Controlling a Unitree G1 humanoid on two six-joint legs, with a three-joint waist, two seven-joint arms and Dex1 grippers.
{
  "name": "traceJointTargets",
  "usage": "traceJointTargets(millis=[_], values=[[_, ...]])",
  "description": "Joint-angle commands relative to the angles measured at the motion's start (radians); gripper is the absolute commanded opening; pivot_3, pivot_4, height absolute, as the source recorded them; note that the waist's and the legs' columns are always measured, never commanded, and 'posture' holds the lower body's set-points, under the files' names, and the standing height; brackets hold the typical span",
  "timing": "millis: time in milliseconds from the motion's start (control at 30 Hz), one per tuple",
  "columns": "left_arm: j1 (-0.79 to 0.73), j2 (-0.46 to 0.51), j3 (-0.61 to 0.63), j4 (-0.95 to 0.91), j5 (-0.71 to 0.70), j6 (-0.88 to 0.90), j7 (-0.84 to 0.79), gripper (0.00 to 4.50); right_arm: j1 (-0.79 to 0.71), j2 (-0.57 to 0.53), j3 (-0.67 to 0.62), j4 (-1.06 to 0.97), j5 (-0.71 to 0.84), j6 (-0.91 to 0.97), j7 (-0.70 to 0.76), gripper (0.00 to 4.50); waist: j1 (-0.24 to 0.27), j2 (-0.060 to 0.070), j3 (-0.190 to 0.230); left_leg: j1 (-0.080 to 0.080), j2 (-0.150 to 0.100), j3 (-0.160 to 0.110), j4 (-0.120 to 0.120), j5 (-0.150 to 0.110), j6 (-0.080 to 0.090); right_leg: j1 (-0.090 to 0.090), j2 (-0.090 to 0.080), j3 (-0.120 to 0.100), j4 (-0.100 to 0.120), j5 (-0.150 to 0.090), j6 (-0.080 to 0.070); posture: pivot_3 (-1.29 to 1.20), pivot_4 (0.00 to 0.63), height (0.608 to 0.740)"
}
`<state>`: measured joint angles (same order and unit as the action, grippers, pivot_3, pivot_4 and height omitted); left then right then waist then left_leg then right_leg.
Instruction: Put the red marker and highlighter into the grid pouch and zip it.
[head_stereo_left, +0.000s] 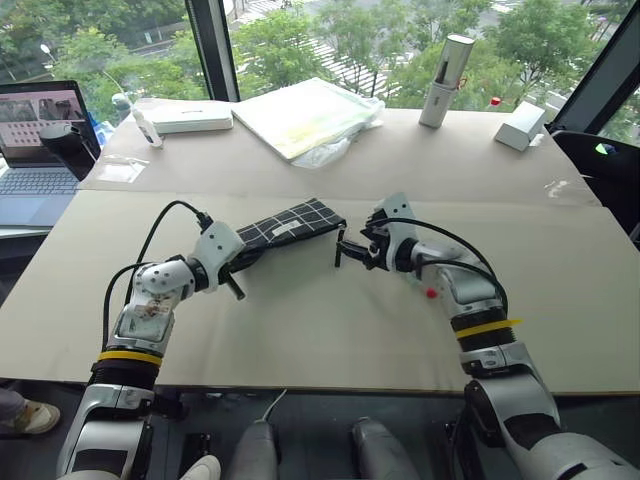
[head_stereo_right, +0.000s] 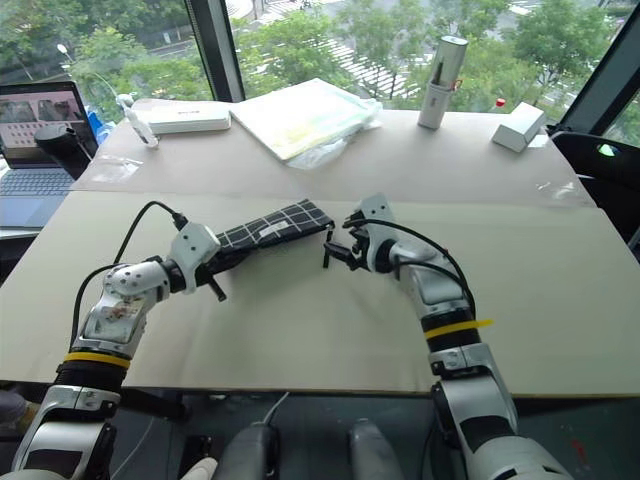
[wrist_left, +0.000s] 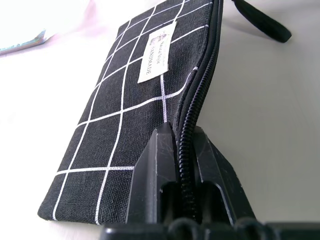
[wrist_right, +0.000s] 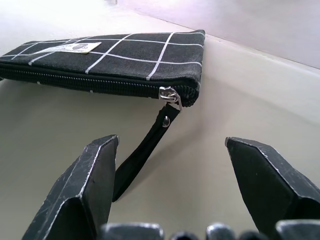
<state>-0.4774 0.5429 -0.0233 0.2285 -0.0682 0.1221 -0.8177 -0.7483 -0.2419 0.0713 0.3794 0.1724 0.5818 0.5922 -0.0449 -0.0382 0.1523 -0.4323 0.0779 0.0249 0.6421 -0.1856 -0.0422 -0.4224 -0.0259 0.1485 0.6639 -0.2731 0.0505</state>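
Right gripper (wrist_right: 167, 187) hangs with jaws spread wide, holding nothing; the zipper pull cord (wrist_right: 142, 155) dangles just ahead, nearer one finger than centred. Grid pouch (head_stereo_left: 285, 228) is held up off the table (head_stereo_left: 330, 330), long axis running between the arms. Left gripper (wrist_left: 182, 165) is clenched on its near zipper edge. Zipper looks closed; the red marker's end shows beside the right arm.

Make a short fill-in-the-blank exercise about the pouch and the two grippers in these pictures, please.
1. The left gripper is shut on the ____ edge of the grid pouch.
2. The right gripper is ____, with the pull cord hanging before it.
3. The zipper slider sits at the pouch's end, so the pouch is zipped ____.

Missing words: zipper; open; shut
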Motion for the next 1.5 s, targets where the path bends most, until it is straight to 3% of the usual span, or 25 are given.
traceJointTargets(millis=[33, 200, 300, 600, 1000, 1267, 1433, 1500], values=[[0.002, -0.007, -0.004, -0.067, -0.016, 0.030, 0.009, 0.00, -0.047, 0.018, -0.001, 0.036, -0.010, -0.054, -0.011, 3.79, -0.001, 0.000, 0.000, 0.000, 0.000, 0.000, 0.000, 0.000, 0.000, 0.000, 0.000, 0.000, 0.000, 0.000, 0.000, 0.00, 0.150, 0.740], [0.004, -0.012, -0.010, -0.085, -0.018, 0.047, 0.015, 0.00, -0.078, 0.035, -0.003, 0.112, -0.030, -0.104, -0.028, 3.79, -0.001, 0.000, 0.000, 0.000, 0.000, 0.000, 0.000, 0.000, 0.000, 0.000, 0.000, 0.000, 0.000, 0.000, 0.000, 0.00, 0.150, 0.740], [0.010, -0.013, -0.014, -0.086, -0.016, 0.047, 0.020, 0.00, -0.085, 0.040, -0.004, 0.124, -0.029, -0.129, -0.016, 3.12, -0.001, 0.000, 0.000, 0.000, 0.000, 0.000, 0.000, 0.000, 0.000, 0.000, 0.000, 0.000, 0.000, 0.000, 0.000, 0.00, 0.150, 0.740], [0.001, -0.026, -0.035, -0.063, -0.002, 0.040, 0.043, 0.00, -0.051, 0.025, 0.087, 0.002, -0.027, -0.083, 0.132, 0.03, -0.001, 0.000, 0.000, 0.000, 0.000, 0.000, 0.000, 0.000, 0.000, 0.000, 0.000, 0.000, 0.000, 0.000, 0.000, 0.00, 0.150, 0.740], [-0.026, -0.055, -0.061, -0.037, -0.004, 0.036, 0.040, 0.00, -0.056, 0.090, 0.283, -0.102, -0.088, -0.088, 0.220, 0.03, 0.001, 0.000, 0.000, 0.000, 0.000, 0.000, 0.000, 0.000, 0.000, 0.000, 0.000, 0.000, 0.000, 0.000, 0.000, 0.00, 0.150, 0.740], [-0.036, -0.060, -0.070, -0.029, -0.007, 0.035, 0.034, 0.00, -0.056, 0.159, 0.294, -0.120, -0.088, -0.069, 0.204, 0.03, 0.002, 0.000, 0.000, 0.000, 0.000, 0.000, 0.000, 0.000, 0.000, 0.000, 0.000, 0.000, 0.000, 0.000, 0.000, 0.00, 0.150, 0.740], [-0.032, -0.059, -0.069, -0.041, -0.008, 0.042, 0.033, 0.00, -0.050, 0.121, 0.227, -0.119, -0.064, -0.039, 0.197, 1.52, 0.002, 0.000, 0.000, 0.000, 0.000, 0.000, 0.000, 0.000, 0.000, 0.000, 0.000, -0.001, 0.000, 0.000, 0.000, 0.00, 0.150, 0.740], [-0.029, -0.059, -0.067, -0.054, -0.013, 0.052, 0.032, 0.00, -0.022, 0.050, 0.147, -0.210, 0.011, 0.084, 0.233, 2.24, 0.004, 0.000, 0.000, 0.000, 0.000, 0.000, 0.000, 0.000, 0.000, 0.000, 0.000, -0.001, 0.000, 0.000, 0.000, 0.00, 0.150, 0.740]])
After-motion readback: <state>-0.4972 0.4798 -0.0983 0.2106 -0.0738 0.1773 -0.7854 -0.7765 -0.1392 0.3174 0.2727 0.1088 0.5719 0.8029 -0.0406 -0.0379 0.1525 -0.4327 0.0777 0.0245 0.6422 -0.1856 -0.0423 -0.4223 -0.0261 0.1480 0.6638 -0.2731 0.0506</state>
